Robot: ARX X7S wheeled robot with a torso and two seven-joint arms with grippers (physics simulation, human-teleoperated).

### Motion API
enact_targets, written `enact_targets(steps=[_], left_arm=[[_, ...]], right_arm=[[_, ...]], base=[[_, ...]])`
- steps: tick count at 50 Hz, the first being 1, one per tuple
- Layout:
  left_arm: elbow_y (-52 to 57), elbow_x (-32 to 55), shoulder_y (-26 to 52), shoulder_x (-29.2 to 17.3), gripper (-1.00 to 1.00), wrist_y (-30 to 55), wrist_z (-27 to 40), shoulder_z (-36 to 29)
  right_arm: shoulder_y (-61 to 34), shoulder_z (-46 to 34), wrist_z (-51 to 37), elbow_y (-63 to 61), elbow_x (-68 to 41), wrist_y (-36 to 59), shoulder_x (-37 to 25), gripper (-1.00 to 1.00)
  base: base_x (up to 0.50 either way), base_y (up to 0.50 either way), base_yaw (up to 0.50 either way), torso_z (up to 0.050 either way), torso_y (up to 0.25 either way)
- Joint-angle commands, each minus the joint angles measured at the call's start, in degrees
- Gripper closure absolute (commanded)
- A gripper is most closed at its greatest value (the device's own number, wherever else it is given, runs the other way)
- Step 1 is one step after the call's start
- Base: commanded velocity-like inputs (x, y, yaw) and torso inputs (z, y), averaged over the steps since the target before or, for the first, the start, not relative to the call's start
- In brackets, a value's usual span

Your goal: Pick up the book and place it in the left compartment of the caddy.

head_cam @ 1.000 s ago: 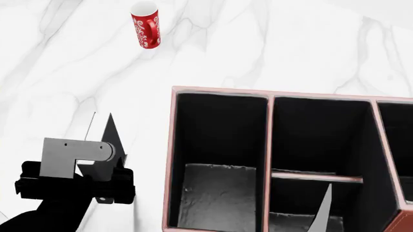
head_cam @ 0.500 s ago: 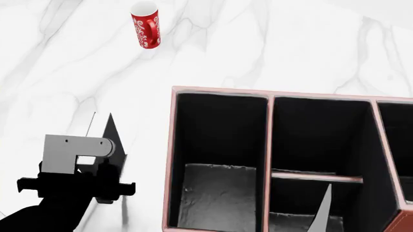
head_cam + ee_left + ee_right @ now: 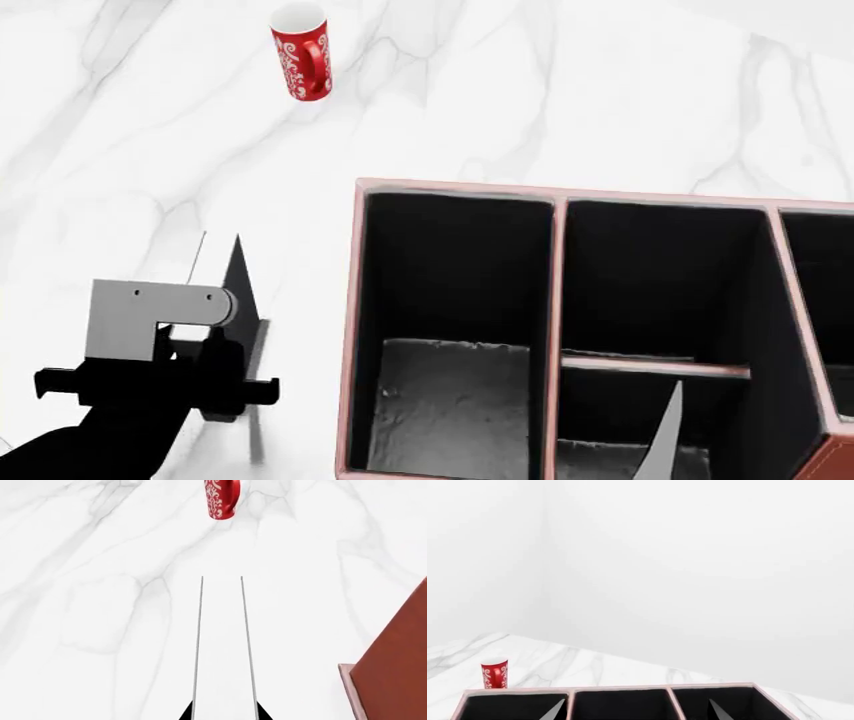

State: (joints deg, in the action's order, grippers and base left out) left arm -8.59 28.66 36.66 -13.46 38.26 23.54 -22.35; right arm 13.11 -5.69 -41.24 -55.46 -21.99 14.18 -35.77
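At the near left of the tabletop [image 3: 120, 150], the left pincer [image 3: 225, 711] is narrowed on the book [image 3: 222, 645]. The book stands on edge with its pages up, just beside the caddy [image 3: 358, 330] and outside its wall. The step, I judge, is to lift the book above the pale rim, carry it right while keeping it parallel to the long walls, then lower it into the left compartment [image 3: 454, 260]. That bay looks bare, and the mug [image 3: 302, 55] is well apart. The right pincer [image 3: 635, 709] hangs wide over the caddy's near side.
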Motion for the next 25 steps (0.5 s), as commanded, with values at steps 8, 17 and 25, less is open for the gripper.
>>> enact_targets(steps=[8,17,25], left_arm=[[12.43,3.54,-1.39,-1.89,1.00,3.69,3.89,1.78],[24.04,6.67,-1.32,-3.36,1.00,7.97,7.66,4.06],[35.64,11.23,0.90,-4.20,1.00,13.90,12.43,7.38]], right_arm=[[-0.29,-0.47,-0.48,-0.37,-0.06,0.32,-0.36,-1.00],[-0.16,-0.59,-0.73,-0.24,0.04,0.09,-0.44,-1.00],[-0.38,-0.71,-0.87,-0.34,-0.14,0.19,-0.64,-1.00]], base=[[0.00,0.00,0.00,0.000,0.000],[0.00,0.00,0.00,0.000,0.000],[0.00,0.00,0.00,0.000,0.000]])
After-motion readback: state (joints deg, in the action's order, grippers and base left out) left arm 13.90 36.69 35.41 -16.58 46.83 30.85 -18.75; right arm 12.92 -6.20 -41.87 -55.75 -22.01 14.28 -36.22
